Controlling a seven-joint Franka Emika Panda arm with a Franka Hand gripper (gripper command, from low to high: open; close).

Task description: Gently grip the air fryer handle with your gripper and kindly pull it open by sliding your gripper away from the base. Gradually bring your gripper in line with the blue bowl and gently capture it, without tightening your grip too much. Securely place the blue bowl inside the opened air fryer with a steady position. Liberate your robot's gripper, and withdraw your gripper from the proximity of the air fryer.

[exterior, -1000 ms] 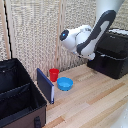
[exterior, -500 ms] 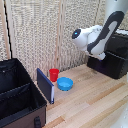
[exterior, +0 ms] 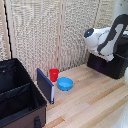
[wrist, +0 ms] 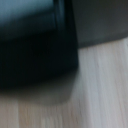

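Observation:
The black air fryer [exterior: 108, 66] stands on the wooden table at the exterior view's right. Its handle cannot be made out. The white arm bends down over it, and my gripper [exterior: 108, 56] hangs in front of the air fryer; its fingers are too small and blurred to read. The blue bowl [exterior: 64, 83] rests on the table near the middle, well away from the gripper. The wrist view is blurred: a dark black body, probably the air fryer [wrist: 37, 47], fills most of it above pale wood, with no fingers showing.
A red cup [exterior: 54, 74] stands just behind the bowl. A flat dark-blue panel [exterior: 45, 85] leans upright beside them. A large black fabric case [exterior: 17, 97] with compartments fills the exterior view's left. A woven screen [exterior: 50, 30] backs the table.
The arm has swung toward the exterior view's right, from over the table's middle to in front of the air fryer. Bowl, cup and case have not moved.

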